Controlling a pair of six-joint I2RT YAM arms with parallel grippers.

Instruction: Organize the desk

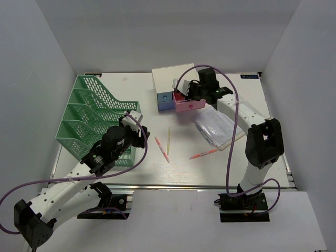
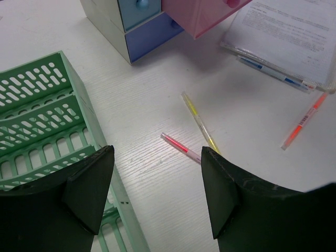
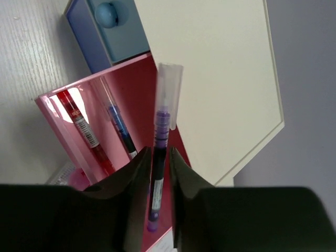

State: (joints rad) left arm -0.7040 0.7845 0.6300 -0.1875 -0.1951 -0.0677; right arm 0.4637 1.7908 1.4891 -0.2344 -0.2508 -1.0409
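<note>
- The right claw (image 3: 160, 157) is squeezing a purple pen (image 3: 161, 131) near its low end. The claw is almost shut around it.
- The pen is hanging over the open pink drawer (image 3: 58, 121). A red pen (image 3: 79, 123) and a blue pen (image 3: 118, 123) are already lying inside.
- The left claw (image 2: 157, 155) is gaping wide and holding nothing. It is hovering just beside the green rack (image 2: 37, 115).
- The surface (image 1: 184, 168) is lying flat under both arms, with grey walls around it. From its middle, the rack is sitting at 9 o'clock and the drawer box at 1 o'clock.
- Three pens are lying loose near the middle: a yellow pen (image 2: 199, 121), a pink pen (image 2: 181, 148) close beside it, and an orange pen (image 2: 303, 123) toward 3 o'clock, by the papers (image 2: 294, 37).
- I think the job is partly done, since some pens are waiting outside.
- The purple pen is pointing partly toward the white box top (image 3: 210, 79). If the claw lets go now, the pen might hit the drawer's edge and bounce out.
- It might also land slanted on the other pens, and then the drawer might jam when closing.
- If the right claw drops too low, it might bump the drawer and shove the light box.
- If the left claw swings toward the pens, its wide fingers might knock the rack.
</note>
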